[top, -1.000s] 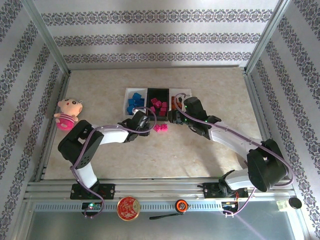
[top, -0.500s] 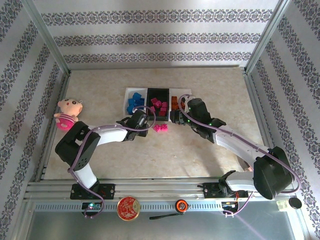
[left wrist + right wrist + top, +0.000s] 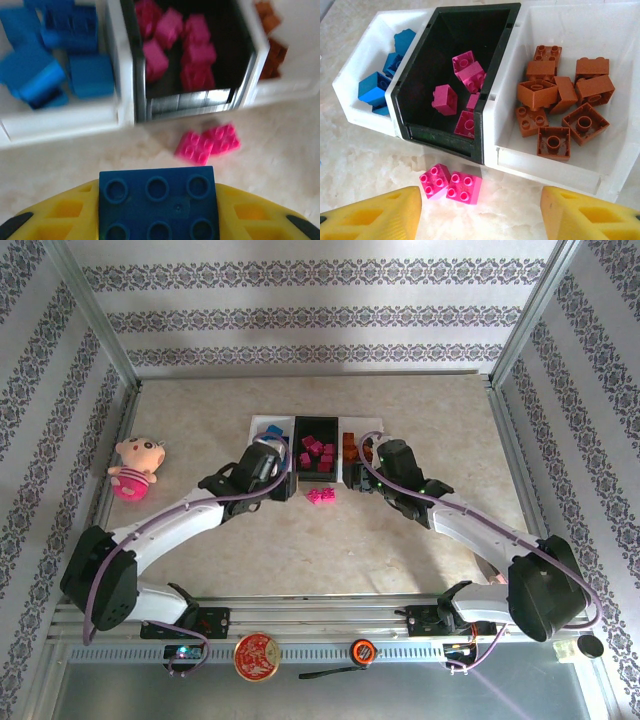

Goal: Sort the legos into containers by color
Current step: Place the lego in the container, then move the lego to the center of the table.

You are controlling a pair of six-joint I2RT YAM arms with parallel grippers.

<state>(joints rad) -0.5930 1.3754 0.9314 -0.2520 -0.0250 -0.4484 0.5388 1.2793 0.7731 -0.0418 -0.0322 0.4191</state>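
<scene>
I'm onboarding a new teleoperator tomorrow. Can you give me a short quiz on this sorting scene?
1. True or false: the left pincer grips an orange brick.
2. Where do the two loose pink bricks lie? A) inside the black tray; B) on the table, just in front of the black tray; C) inside the right white tray.
3. Fill in: the right white tray holds ___ bricks.
Key: 1 false, it grips a blue brick. 2 B. 3 orange bricks.
</scene>
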